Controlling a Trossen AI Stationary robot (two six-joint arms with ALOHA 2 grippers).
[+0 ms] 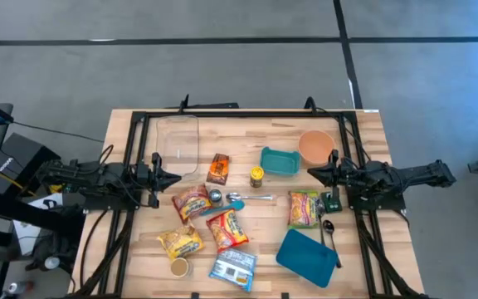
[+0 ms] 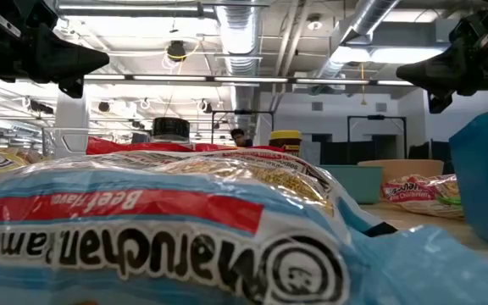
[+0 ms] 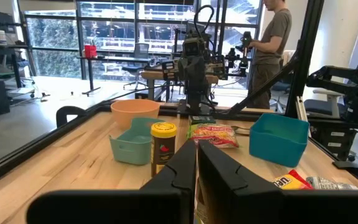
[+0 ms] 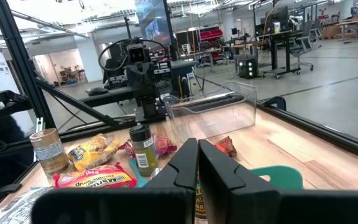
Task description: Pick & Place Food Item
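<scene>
Several food items lie flat on the wooden table: ramen packets (image 1: 192,203) (image 1: 226,229) (image 1: 180,242), a blue ramen packet (image 1: 233,268) at the near edge, a green noodle packet (image 1: 304,208), a brown snack packet (image 1: 218,169) and a yellow-lidded jar (image 1: 256,176) standing upright. My left gripper (image 1: 175,178) hovers shut at the table's left side, pointing level toward the middle, fingers together in the left wrist view (image 3: 196,163). My right gripper (image 1: 312,172) mirrors it at the right side, also shut (image 4: 197,163). Neither holds anything.
A clear plastic bin (image 1: 178,143) stands at the far left, with a teal tub (image 1: 279,161) and an orange bowl (image 1: 315,146) at the far right. A teal open bin, spoons (image 1: 329,231) (image 1: 251,198) and a small can (image 1: 179,267) lie nearer. A person (image 3: 277,43) stands beyond the table.
</scene>
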